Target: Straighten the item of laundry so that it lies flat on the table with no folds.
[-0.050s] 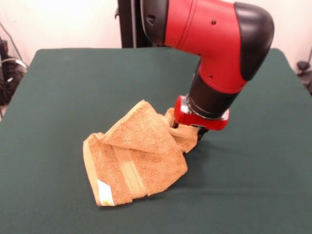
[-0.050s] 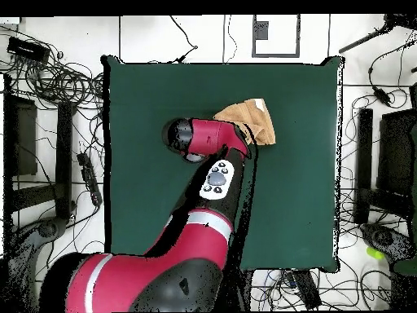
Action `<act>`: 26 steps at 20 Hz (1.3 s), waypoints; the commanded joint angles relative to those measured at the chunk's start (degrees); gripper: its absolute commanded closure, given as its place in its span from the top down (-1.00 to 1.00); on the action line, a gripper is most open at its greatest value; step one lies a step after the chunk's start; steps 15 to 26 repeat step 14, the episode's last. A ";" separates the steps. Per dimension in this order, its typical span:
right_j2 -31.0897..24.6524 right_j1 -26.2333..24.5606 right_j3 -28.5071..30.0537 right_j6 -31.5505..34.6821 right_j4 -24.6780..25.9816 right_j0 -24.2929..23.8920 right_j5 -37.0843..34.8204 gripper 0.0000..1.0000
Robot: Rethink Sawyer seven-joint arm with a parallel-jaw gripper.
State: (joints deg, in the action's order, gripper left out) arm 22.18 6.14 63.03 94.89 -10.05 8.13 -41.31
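Observation:
The item of laundry, an orange-tan terry towel, lies crumpled and folded over itself on the green table, slightly left of the middle in the front view. A white label shows at its near corner, beside a woven band. My gripper is at the towel's right end, its dark fingers closed around a bunched part of the cloth that is pulled up off the table. In the overhead view the towel shows beyond the arm's wrist, which hides the gripper.
The red and black arm reaches across the table from its base. Cables and equipment lie on the floor beyond the table's edges on both sides.

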 commanded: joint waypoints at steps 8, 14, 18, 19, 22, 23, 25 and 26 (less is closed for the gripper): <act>-9.31 -24.16 -6.51 14.20 7.69 -10.89 55.93 1.00; -8.46 -25.20 -7.59 14.51 7.68 -10.37 56.97 1.00; -8.46 -25.20 -7.59 14.51 7.68 -10.37 56.97 1.00; -8.46 -25.20 -7.59 14.51 7.68 -10.37 56.97 1.00; -8.46 -25.20 -7.59 14.51 7.68 -10.37 56.97 1.00; -8.46 -25.20 -7.59 14.51 7.68 -10.37 56.97 1.00; -8.46 -25.20 -7.59 14.51 7.68 -10.37 56.97 1.00; -8.46 -25.20 -7.59 14.51 7.68 -10.37 56.97 1.00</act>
